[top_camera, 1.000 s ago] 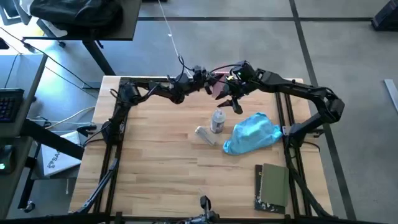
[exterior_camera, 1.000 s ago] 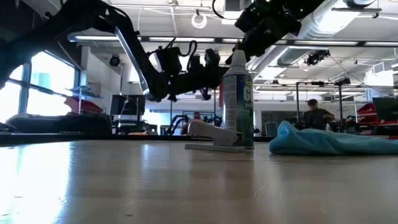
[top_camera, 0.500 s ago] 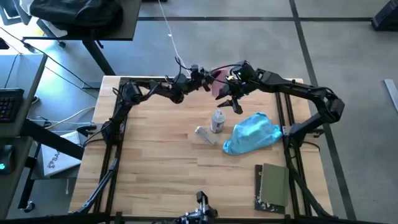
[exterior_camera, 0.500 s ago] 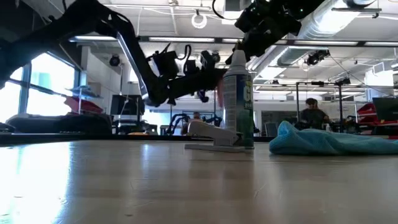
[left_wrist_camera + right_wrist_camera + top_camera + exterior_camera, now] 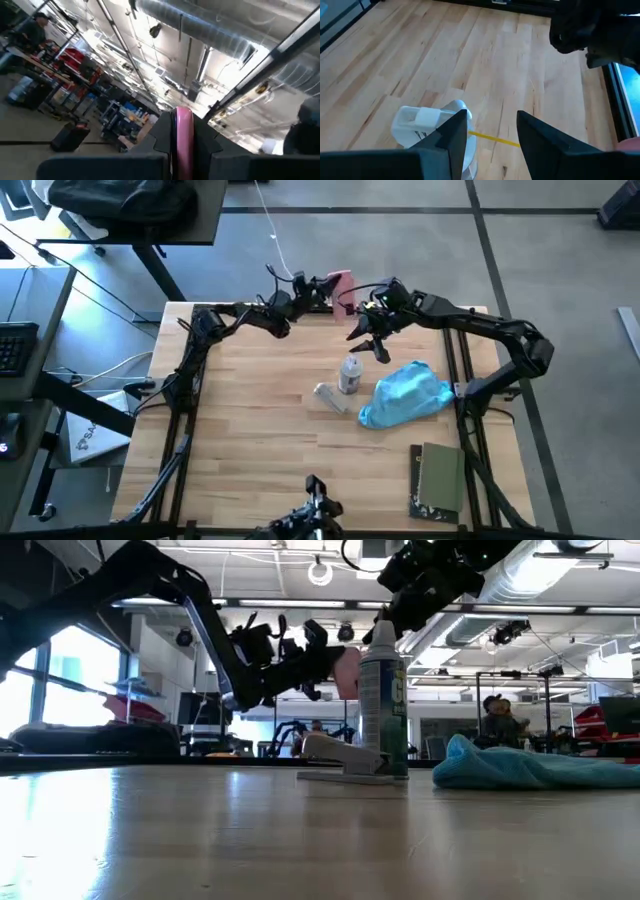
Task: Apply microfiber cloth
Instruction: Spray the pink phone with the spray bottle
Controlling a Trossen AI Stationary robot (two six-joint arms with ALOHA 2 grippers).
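Observation:
The light-blue microfiber cloth (image 5: pixel 405 395) lies crumpled on the table right of centre, with no gripper on it; the low view shows the cloth (image 5: pixel 530 768) at the right. Left of it stands a small spray bottle (image 5: pixel 349 375) next to a pale grey oblong thing (image 5: pixel 328 395). My right gripper (image 5: pixel 366 337) hangs open just above the bottle's white head (image 5: pixel 425 122). My left gripper (image 5: pixel 330 284) is raised over the far edge, tipped up, shut on a flat pink thing (image 5: pixel 341 280). My left gripper pinches the flat pink thing (image 5: pixel 183 125) between its two fingers, one on each flat face, so that it shows edge-on in the wrist view. The thing is lifted clear of the table and sticks out beyond the fingertips (image 5: pixel 348 670).
A dark olive-green book (image 5: pixel 440 478) lies at the near right corner. The table's left half and near middle show bare wood (image 5: pixel 250 440). Black frame rails (image 5: pixel 185 395) run along the table's left and right sides.
My left gripper has risen and swung toward the table's far edge, tipping upward, with the pink thing still between its fingers and carried higher. The bottle and the cloth have stayed where they were.

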